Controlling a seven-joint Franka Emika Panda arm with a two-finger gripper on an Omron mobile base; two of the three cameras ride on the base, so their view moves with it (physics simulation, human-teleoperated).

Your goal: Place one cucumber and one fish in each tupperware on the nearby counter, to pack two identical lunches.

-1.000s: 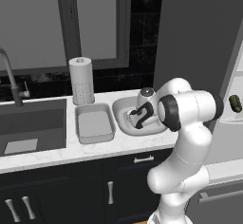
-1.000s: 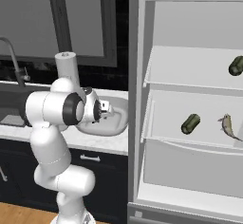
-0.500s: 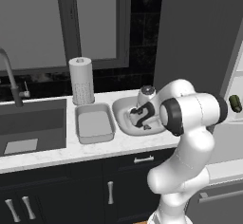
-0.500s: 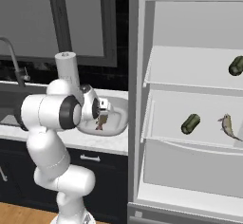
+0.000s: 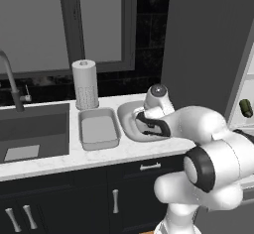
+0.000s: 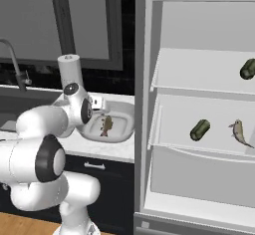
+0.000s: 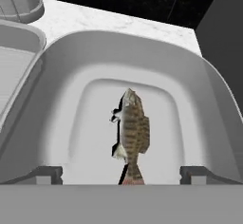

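The pincer (image 7: 121, 173) hangs low over the wider tupperware dish (image 7: 61, 71), jaws spread wide and released; nothing sits between the fingertips (image 7: 47, 173). A second ago the jaws were partly closed around the fish; they have since opened, and the fish (image 7: 132, 133) now lies flat on the dish floor, between the two tips but apart from both, its tail toward the hand. The arm has also drawn lower and closer to the base cameras than before.

In the right base view the fish (image 6: 106, 125) rests inside the dish (image 6: 119, 129), which sits on the white marble surface (image 6: 112, 149) just beside the open fridge. In the left base view the pincer (image 5: 149, 125) is over the dish (image 5: 126, 116), and the narrow rectangular tupperware (image 5: 99, 129) lies just beside it, between the dish and the dark sink (image 5: 32, 136). A paper towel roll (image 5: 85, 84) stands upright behind the narrow tray.

On the fridge's middle shelf (image 6: 199, 144) lie a cucumber (image 6: 199, 129) and a second fish (image 6: 239, 132), near each other. Another cucumber (image 6: 247, 68) rests on the shelf above.
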